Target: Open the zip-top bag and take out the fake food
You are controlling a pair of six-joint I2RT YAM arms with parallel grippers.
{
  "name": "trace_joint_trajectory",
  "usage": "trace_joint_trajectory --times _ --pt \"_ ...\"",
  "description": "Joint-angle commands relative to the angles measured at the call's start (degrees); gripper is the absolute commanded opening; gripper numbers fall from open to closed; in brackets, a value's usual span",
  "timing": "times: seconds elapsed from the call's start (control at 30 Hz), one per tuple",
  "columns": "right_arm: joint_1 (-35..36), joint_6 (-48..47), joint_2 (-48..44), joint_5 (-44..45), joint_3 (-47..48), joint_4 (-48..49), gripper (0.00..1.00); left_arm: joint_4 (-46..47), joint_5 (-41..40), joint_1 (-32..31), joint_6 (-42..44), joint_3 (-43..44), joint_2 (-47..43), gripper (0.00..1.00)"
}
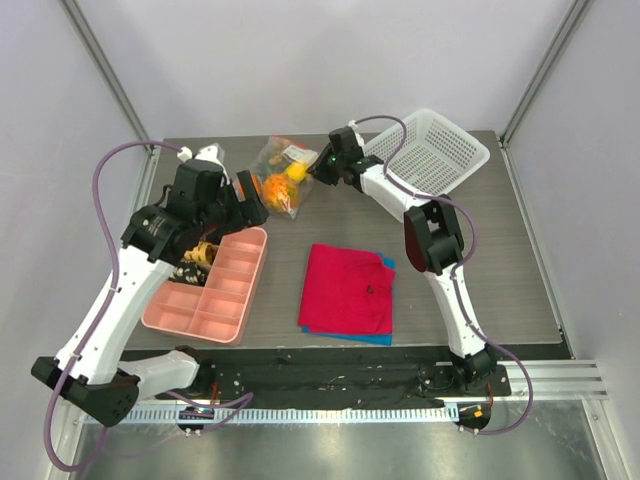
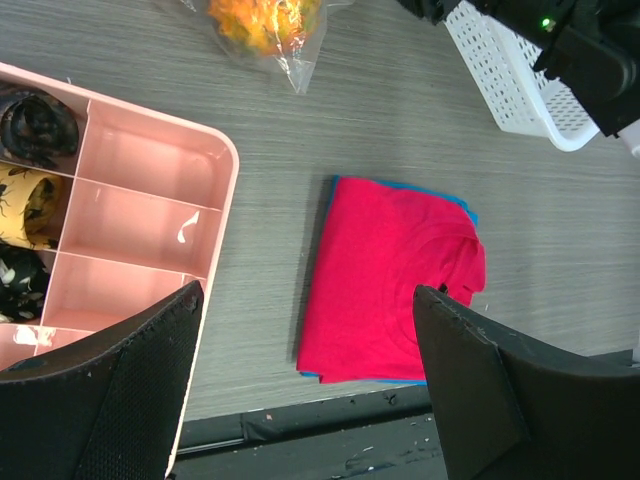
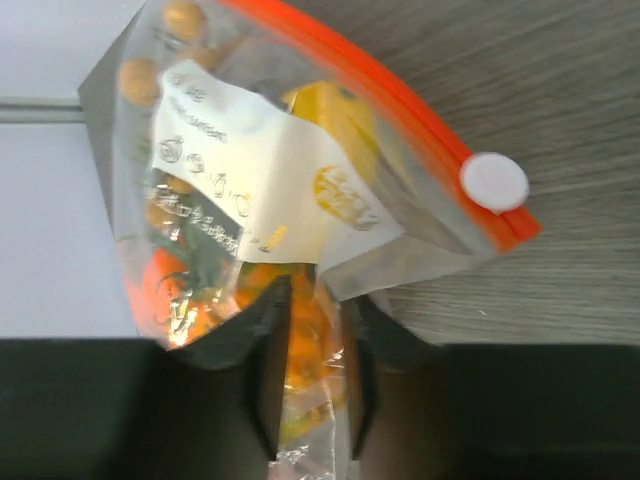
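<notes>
The zip-top bag (image 3: 250, 190) lies at the far side of the bench (image 1: 480, 260), right against the tips of the right claw (image 3: 312, 300), and the fake food (image 3: 335, 125) is all inside it: yellow and orange pieces, small brownish ones, and a printed paper slip. The orange-red zip strip (image 3: 400, 110) looks shut along its whole length. Its white slider (image 3: 494, 182) sits at one end, up and to the right of the claw's tips.

The right claw's jaws stand narrowly apart with a fold of the bag's film between them. Whether they pinch that film or only straddle it cannot be told. The left claw (image 2: 310, 300) is wide open and holds nothing, and the bag lies ahead of it, well beyond its fingertips.

As I judge it, the step in hand is opening the mouth, and no food can come out until that is done. The bag is light and slippery, so one claw should anchor it close beside the strip rather than on the loose belly. The other claw should close squarely on the slider and draw it straight along the strip, so the bag does not twist.

Under and behind the left claw are a pink tray (image 1: 215, 290) and a folded red cloth (image 1: 347, 290), and a white basket (image 1: 430, 150) stands behind the right claw
</notes>
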Motion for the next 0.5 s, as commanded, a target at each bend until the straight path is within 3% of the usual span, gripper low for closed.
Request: trace_joint_trajectory --times 0.0,0.03,0.13,0.23,0.3,0.33,0.47 --pt "0.71 4.59 -1.63 3.46 -1.35 2.59 0.42 1.56 -0.20 0.20 0.25 -0.43 -1.99 0.84" --pt "0.62 3.97 -1.46 3.46 -1.53 3.72 0.53 1.39 -0.38 0.28 0.51 -0.52 -2.34 0.84" --pt "0.62 3.53 -1.28 6.01 -1.79 5.66 0.72 1.13 -0.82 0.28 1.30 -0.87 -2.69 0.84" --pt "0.62 3.53 -1.37 7.42 -2.58 8.64 0.81 1.12 -0.64 0.37 1.74 -1.31 -2.87 0.84" --pt "0.62 3.79 -1.19 7.68 -2.59 9.62 0.82 0.95 -0.47 0.46 2.10 -1.48 -2.95 0.84" --pt "0.80 3.62 -1.19 8.73 -2.50 10.41 0.89 0.95 -0.29 0.55 2.36 -1.48 -2.87 0.84" --pt "0.71 3.27 0.99 12.51 0.82 8.84 0.93 0.16 -0.55 0.81 3.94 -1.39 -2.87 0.84"
